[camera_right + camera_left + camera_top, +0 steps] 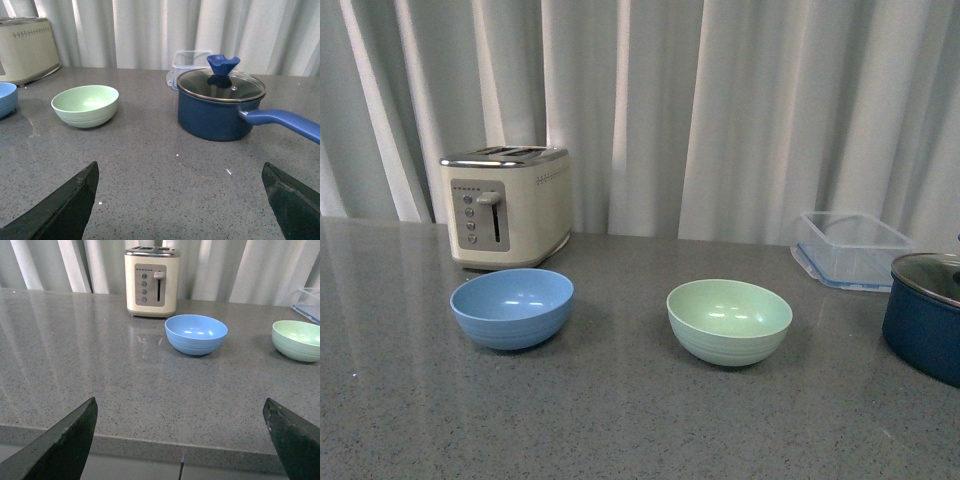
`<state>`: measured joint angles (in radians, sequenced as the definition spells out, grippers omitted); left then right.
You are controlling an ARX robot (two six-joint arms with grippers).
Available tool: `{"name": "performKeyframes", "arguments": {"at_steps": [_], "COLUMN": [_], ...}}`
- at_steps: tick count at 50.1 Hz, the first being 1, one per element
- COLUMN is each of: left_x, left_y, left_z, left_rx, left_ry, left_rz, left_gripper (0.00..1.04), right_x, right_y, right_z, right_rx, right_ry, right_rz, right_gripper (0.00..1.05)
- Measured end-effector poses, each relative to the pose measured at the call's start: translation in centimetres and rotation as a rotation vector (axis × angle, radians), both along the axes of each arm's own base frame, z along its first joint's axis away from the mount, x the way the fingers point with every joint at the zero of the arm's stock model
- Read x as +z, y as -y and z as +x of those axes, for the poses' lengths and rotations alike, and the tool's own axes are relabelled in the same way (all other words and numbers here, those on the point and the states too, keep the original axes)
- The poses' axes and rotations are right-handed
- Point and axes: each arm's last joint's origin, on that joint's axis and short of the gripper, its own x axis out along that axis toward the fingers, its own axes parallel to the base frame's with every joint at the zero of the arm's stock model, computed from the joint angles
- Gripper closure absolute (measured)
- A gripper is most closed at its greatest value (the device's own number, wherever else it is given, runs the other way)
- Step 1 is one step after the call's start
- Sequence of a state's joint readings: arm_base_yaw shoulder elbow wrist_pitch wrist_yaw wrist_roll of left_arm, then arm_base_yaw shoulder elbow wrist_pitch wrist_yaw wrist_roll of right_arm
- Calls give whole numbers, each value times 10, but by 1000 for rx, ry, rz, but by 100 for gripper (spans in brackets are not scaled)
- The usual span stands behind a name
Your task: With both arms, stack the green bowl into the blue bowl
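The green bowl (729, 320) stands upright and empty on the grey counter, right of centre. The blue bowl (512, 307) stands upright and empty to its left, in front of the toaster. Neither arm shows in the front view. My left gripper (180, 440) is open and empty above the counter's near edge, well short of the blue bowl (196, 334); the green bowl (297, 340) shows beyond to one side. My right gripper (180, 200) is open and empty over bare counter, short of the green bowl (85, 105); a sliver of the blue bowl (6, 99) shows at the frame edge.
A cream toaster (507, 205) stands behind the blue bowl. A clear plastic container (849, 249) sits at the back right. A dark navy pot (928, 315) with glass lid stands at the right edge; its long handle (285, 122) points off to the right. Curtains hang behind.
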<state>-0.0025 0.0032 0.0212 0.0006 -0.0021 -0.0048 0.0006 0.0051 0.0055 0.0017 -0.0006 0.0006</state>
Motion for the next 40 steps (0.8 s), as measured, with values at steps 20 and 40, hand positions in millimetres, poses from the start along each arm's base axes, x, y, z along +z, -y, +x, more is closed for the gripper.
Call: {"name": "performKeyframes", "arguments": {"at_steps": [20, 40], "left_x": [-1, 65], "left_y": [-2, -41], "left_z": [3, 137], "left_rx": [181, 238], "left_ry": [-281, -639], "left_rz": [-75, -193], "left_gripper": [7, 7], "right_x": [0, 0], "right_y": [0, 0], "right_z": [0, 0], "right_rx": [0, 0], "right_ry": [-1, 1], "right_rz": [0, 0], "right_gripper": [10, 10]}}
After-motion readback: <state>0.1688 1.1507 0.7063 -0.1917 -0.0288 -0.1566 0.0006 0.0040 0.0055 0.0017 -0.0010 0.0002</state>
